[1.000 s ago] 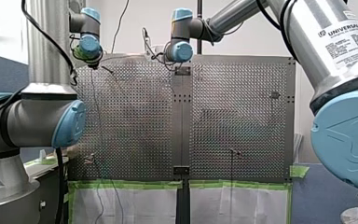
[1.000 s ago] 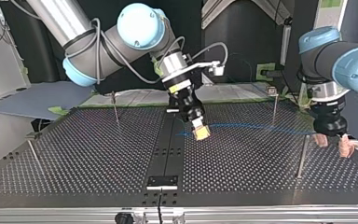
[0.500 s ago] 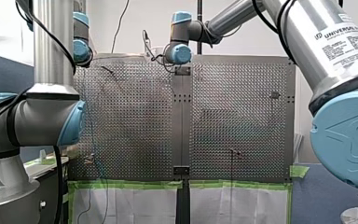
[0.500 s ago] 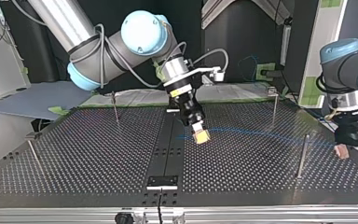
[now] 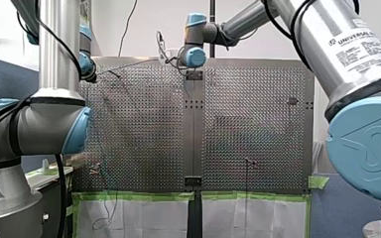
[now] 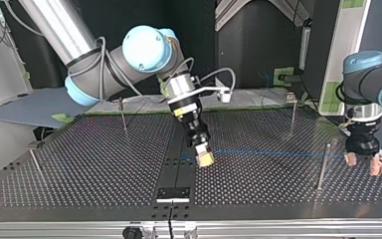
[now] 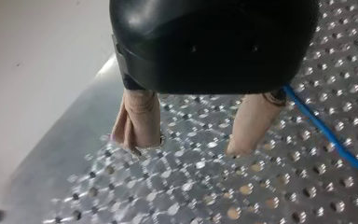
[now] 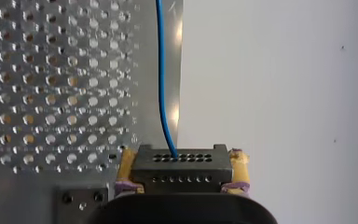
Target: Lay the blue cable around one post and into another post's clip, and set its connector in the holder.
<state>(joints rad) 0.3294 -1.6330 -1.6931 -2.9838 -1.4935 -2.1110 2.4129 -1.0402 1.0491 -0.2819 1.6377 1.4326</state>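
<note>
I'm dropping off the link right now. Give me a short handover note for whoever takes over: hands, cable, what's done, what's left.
My right hand: shut on the black connector, held above the table near the black plate, likely the holder.
My left hand: open, empty, at the table's edge; the blue cable passes beside it.
Cable: stretched from the connector across to my left hand's side, passing a post; contact there cannot be told.
Done: connector grasped.
Left: post wrap, clip, connector into the holder.
</note>
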